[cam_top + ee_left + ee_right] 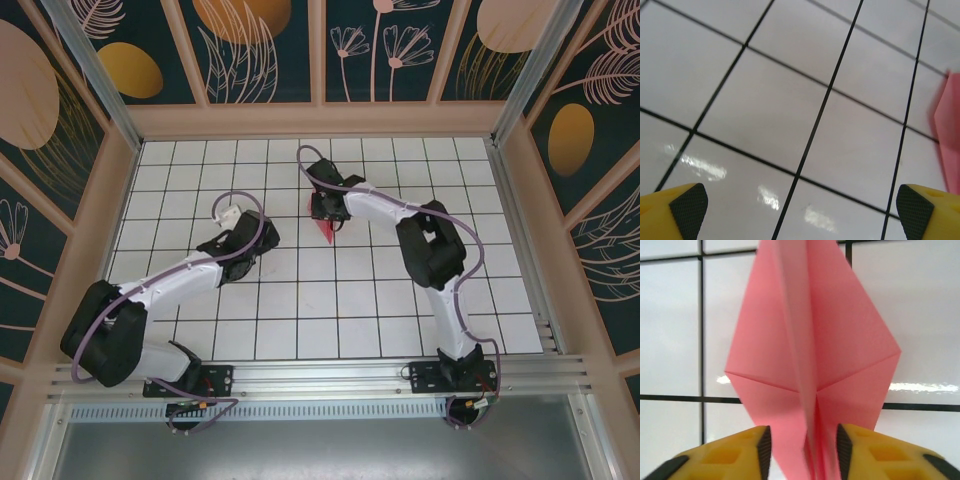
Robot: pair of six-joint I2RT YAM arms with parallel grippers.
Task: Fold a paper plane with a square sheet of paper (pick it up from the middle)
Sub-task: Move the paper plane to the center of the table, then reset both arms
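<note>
Pink-red and sharply creased, the paper plane [810,350] lies on the white tiled bench [350,320] toward the far middle of the grid, directly under the right gripper [325,212]. In the right wrist view its raised centre fold runs up between the right gripper's [801,440] yellow fingers, whose dark pads stand apart on either side of that fold with a sliver of gap showing, so the jaws are parted rather than pinched on the paper. Two flat wings spread outward from the crease and narrow to a point at the near end. The left gripper [228,213] hangs over bare tiles to the left of the plane, its jaws spread wide with nothing between them [801,202]; an edge of the plane [947,135] shows blurred at the right of that view.
</note>
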